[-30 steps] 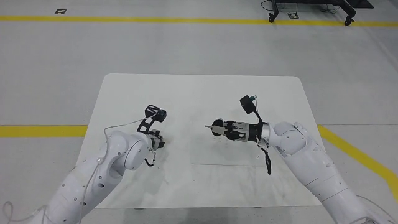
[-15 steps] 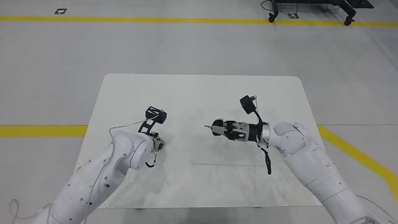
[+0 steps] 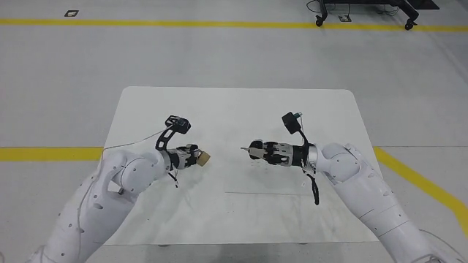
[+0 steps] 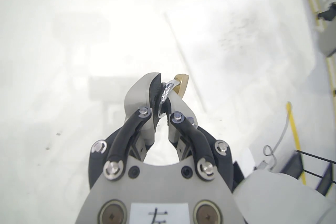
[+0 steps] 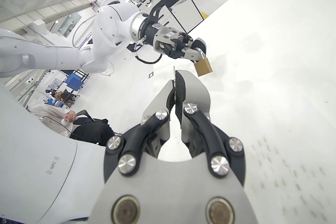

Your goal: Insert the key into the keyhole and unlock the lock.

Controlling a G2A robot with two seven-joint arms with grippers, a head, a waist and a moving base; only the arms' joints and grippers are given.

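A small brass padlock (image 3: 204,158) with a silver shackle hangs above the white table (image 3: 241,109), left of centre. My left gripper (image 3: 193,157) is shut on its shackle; the brass body (image 4: 182,83) sticks out past the fingertips, and from the right wrist view the lock (image 5: 203,66) hangs below that gripper (image 5: 198,51). My right gripper (image 3: 253,150) is level with it, right of centre, shut on a thin silver key (image 3: 245,148) whose tip points at the lock. The key blade (image 5: 174,72) shows edge-on between the pads, with a gap between it and the lock.
The table's near edge (image 3: 241,242) lies below both arms. A faint seam line (image 3: 256,192) crosses the tabletop. Yellow floor tape (image 3: 219,23) runs behind the table, and a black wheeled stand (image 3: 365,0) is far back right.
My left arm has swung its gripper up and towards the centre, turning the padlock out so its brass body now faces the key. The right arm has stayed put.
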